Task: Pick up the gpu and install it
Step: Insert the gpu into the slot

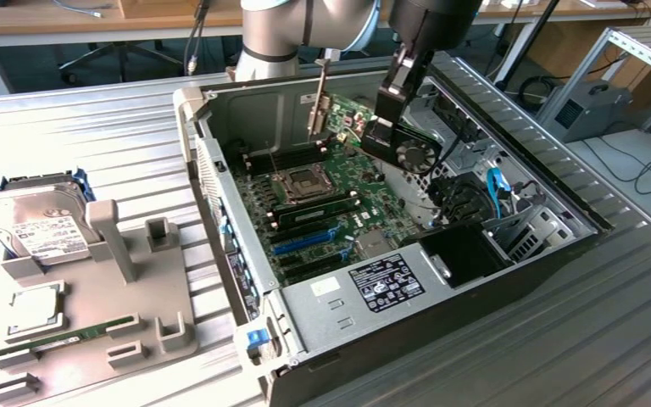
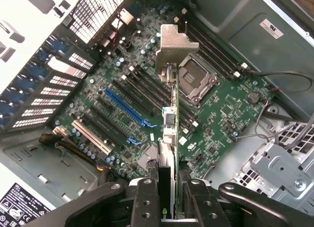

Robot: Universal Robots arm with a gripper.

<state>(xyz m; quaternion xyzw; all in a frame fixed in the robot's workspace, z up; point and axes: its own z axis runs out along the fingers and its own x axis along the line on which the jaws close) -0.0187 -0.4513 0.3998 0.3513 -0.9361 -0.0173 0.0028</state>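
The exterior view looks down at an angle from above the counter (image 1: 77,127), taking in the whole open computer case (image 1: 552,229). The wrist view looks straight down, close above the motherboard (image 2: 221,114), which both share.

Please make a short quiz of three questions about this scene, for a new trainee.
1. True or false: the claw is shut on the gpu.
2. The gpu hangs above: A) the motherboard inside the open computer case, B) the grey tray.
3. Which item with a white label lies at the exterior view's left?

Key: 1 true; 2 A; 3 the hard drive.
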